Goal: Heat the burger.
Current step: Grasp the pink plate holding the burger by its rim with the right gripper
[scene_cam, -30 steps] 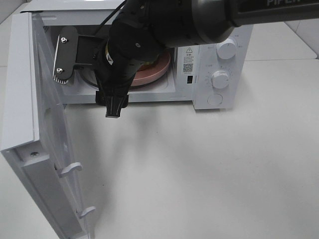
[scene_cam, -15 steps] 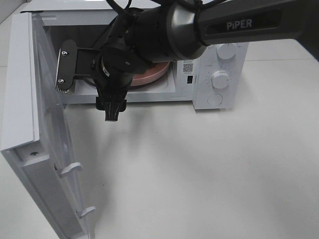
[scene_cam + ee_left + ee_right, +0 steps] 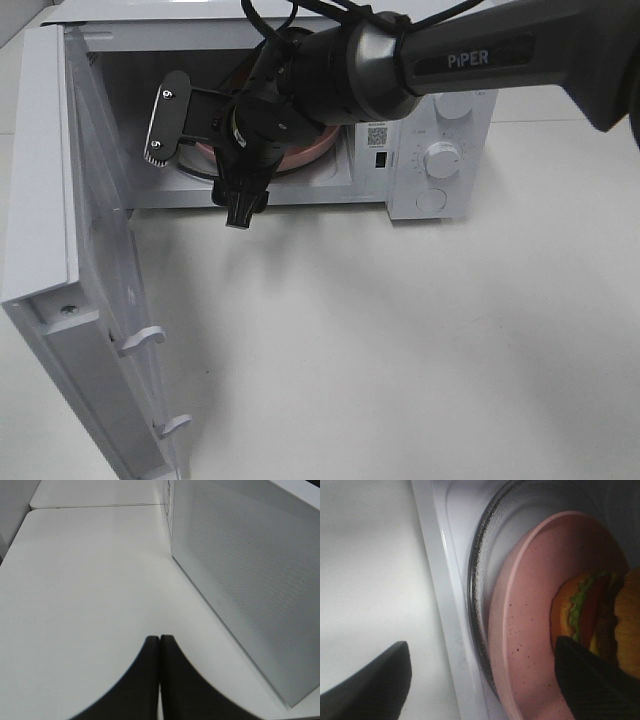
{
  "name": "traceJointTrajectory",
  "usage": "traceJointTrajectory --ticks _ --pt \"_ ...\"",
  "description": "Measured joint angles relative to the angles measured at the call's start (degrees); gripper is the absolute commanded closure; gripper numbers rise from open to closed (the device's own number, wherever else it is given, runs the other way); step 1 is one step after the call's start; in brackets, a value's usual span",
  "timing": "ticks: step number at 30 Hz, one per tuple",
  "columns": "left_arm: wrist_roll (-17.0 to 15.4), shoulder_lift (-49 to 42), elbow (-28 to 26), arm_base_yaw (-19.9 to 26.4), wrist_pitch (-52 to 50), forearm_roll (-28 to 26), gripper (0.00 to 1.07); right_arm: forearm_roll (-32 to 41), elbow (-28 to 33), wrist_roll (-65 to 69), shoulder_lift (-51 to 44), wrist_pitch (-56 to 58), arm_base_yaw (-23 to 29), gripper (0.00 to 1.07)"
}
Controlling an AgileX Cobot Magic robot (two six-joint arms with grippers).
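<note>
The burger (image 3: 590, 612), with its golden bun, green lettuce and dark patty, sits upright on a pink speckled plate (image 3: 530, 605). The plate sits on the glass turntable (image 3: 479, 580) inside the open microwave (image 3: 440, 110). My right gripper (image 3: 480, 685) is open and empty at the microwave's mouth, just in front of the plate. In the high view the right gripper (image 3: 198, 180) and its arm hide the burger; only the plate's rim (image 3: 315, 148) shows. My left gripper (image 3: 160, 647) is shut and empty over the bare table, and is out of the high view.
The microwave's door (image 3: 60, 200) swings wide open to the left and towards the front. Two knobs (image 3: 442, 158) sit on its right panel. In the left wrist view a white perforated panel (image 3: 250, 580) stands close beside the left gripper. White table (image 3: 400, 340) lies in front.
My right gripper has shifted right along the microwave's mouth, and its arm has swung with it. The plate and door have not moved.
</note>
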Motion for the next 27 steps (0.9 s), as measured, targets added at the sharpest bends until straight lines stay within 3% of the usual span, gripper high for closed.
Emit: traceJointTrajectory --ticks 15,27 --pt "0.0 0.0 0.0 0.0 0.0 0.0 1.06 -3.0 0.0 0.1 3.6 -0.5 -2.6 0.31" --pt "0.0 0.0 0.0 0.0 0.0 0.0 1.06 -3.6 -0.1 0.1 6.2 -2.3 -3.8 0.42"
